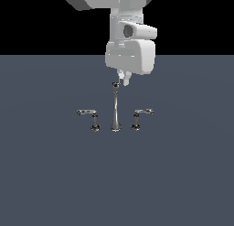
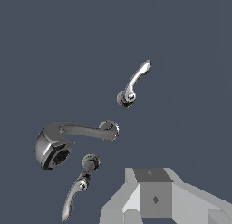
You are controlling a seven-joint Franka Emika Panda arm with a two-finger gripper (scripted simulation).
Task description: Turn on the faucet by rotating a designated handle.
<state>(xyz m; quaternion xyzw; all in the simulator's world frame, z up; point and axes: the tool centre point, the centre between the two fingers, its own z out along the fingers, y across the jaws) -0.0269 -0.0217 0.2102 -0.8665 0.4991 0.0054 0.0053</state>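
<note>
Nearest in the exterior view is open slate-grey surface (image 1: 114, 184). Beyond it the faucet (image 1: 115, 110) stands as three chrome pieces in a row. The spout (image 1: 115, 108) is the tall slim post in the middle, tapering up to a dark tip. At 3 o'clock from the spout, near it but apart, is the handle (image 1: 137, 120): a short post on a flared base, its thin lever pointing toward 3 o'clock. At 9 o'clock from the spout stands the twin (image 1: 93, 120), lever pointing toward 9 o'clock. All three stand upright on the surface and none touches another.

Farther back and higher, the white arm (image 1: 130, 42) hangs down from 12 o'clock. Its end effector (image 1: 123, 79) hovers just above and slightly toward 1 o'clock of the spout tip, touching nothing that can be seen. Its fingers look close together with nothing between them, though they are too small to tell for certain.

In the wrist view the end effector (image 2: 154, 198) shows only as grey blocks at the frame edge. Beyond it lie one lever (image 2: 80, 187), the spout (image 2: 68, 141) seen from its dark tip end, and the other lever (image 2: 134, 85). Which of these two levers is the handle cannot be told.
</note>
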